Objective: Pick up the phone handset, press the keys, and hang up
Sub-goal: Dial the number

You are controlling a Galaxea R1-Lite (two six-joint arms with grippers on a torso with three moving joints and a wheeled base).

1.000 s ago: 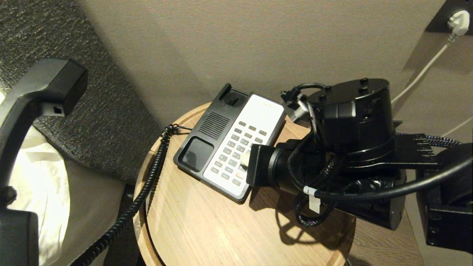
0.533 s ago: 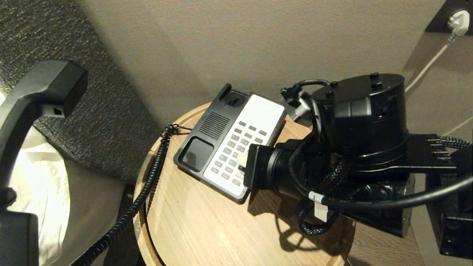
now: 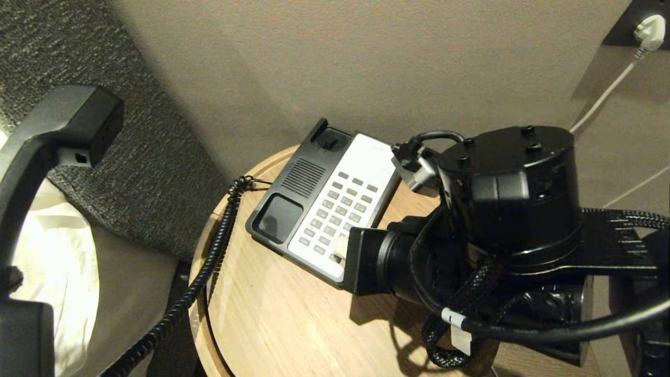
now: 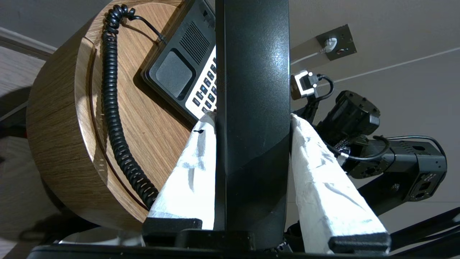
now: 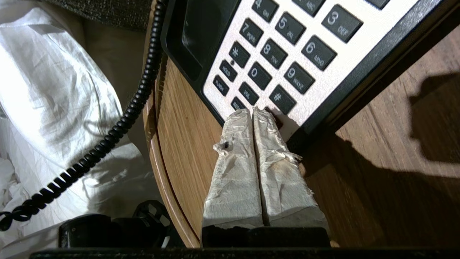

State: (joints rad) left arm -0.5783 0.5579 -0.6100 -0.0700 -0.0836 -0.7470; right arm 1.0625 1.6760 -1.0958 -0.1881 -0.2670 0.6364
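The black phone handset [image 3: 49, 131] hangs in the air at the far left, off the table, and its coiled cord [image 3: 209, 262] runs down to the phone base [image 3: 314, 173]. My left gripper [image 4: 252, 117] is shut on the handset [image 4: 251, 72], one white-wrapped finger on each side. The keys [image 3: 340, 209] lie on the base's white panel. My right gripper [image 5: 253, 109] is shut, and its white-wrapped fingertips [image 3: 339, 245] sit over the lowest row of keys [image 5: 280, 54] at the base's near corner; whether they touch a key I cannot tell.
The phone base stands on a round wooden side table [image 3: 293, 324] with a raised rim. White bedding [image 3: 57, 262] and a dark fabric headboard [image 3: 157, 157] lie to the left. A white plug [image 3: 649, 29] sits in a wall socket at the upper right.
My right arm has drawn toward the table's near edge, carrying its shut fingertips from the middle key rows to the lowest row. The left gripper and handset have kept still.
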